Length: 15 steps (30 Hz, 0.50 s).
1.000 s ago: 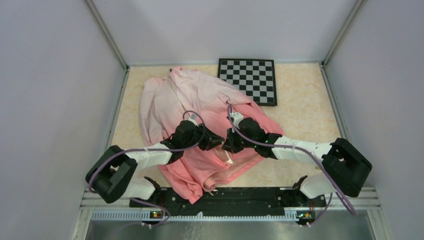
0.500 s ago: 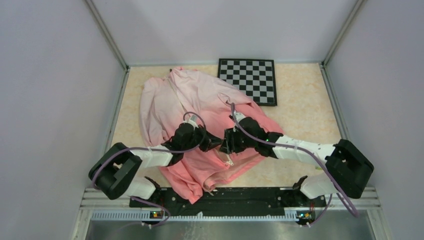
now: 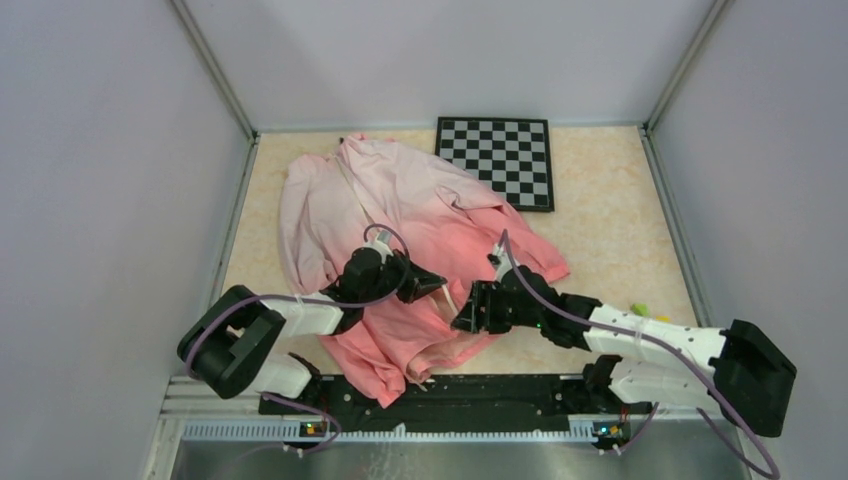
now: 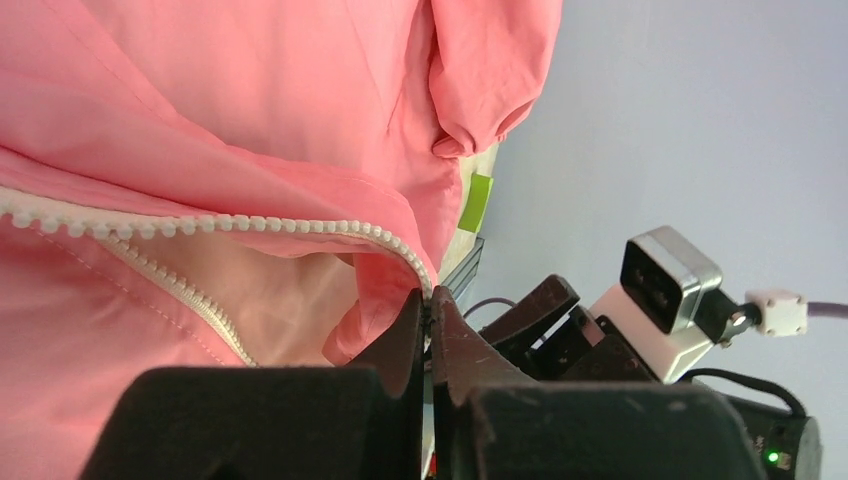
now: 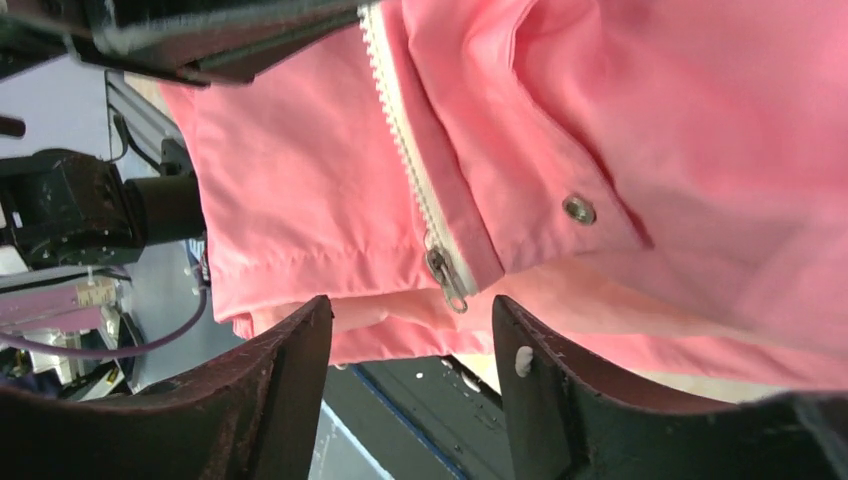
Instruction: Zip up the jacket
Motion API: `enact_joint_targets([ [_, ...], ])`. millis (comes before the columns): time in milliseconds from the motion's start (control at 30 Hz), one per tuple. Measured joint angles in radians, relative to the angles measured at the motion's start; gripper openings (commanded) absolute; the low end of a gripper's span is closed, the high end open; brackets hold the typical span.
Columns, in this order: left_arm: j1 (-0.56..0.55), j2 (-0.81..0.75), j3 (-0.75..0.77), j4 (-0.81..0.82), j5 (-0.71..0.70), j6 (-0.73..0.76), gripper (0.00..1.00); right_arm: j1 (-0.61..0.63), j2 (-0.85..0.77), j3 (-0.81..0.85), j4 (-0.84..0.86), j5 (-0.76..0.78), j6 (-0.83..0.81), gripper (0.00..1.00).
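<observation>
My left hand (image 3: 430, 283) is pinched shut on the toothed edge of the white front zipper (image 4: 200, 225) of the thin fabric jacket (image 3: 400, 210), pale pink fading to coral, which lies spread on the beige worktop (image 3: 610, 230) under and beyond both hands. My right hand (image 3: 466, 318), just beside the left, has its fingers spread and grips nothing. The small metal zipper slider (image 5: 446, 278) sits just ahead of them.

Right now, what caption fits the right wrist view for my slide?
Open right hand facing the pink jacket, lined up with its white zipper's slider near the hem.
</observation>
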Motion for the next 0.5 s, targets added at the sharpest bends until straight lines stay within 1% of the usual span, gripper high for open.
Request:
enact_joint_targets([
  [100, 0.005, 0.010, -0.014, 0.032, 0.010, -0.010, 0.00, 0.043, -0.044, -0.060, 0.051, 0.041, 0.009, 0.43],
  [167, 0.006, 0.013, -0.024, 0.045, 0.015, -0.017, 0.00, 0.053, -0.045, -0.090, 0.083, 0.062, 0.012, 0.37],
  [367, 0.008, 0.013, -0.040, 0.078, 0.025, -0.036, 0.00, 0.080, -0.035, -0.170, 0.223, 0.120, 0.026, 0.38],
  [500, 0.008, 0.013, -0.040, 0.088, 0.026, -0.047, 0.00, 0.151, -0.035, -0.215, 0.302, 0.193, 0.020, 0.44],
])
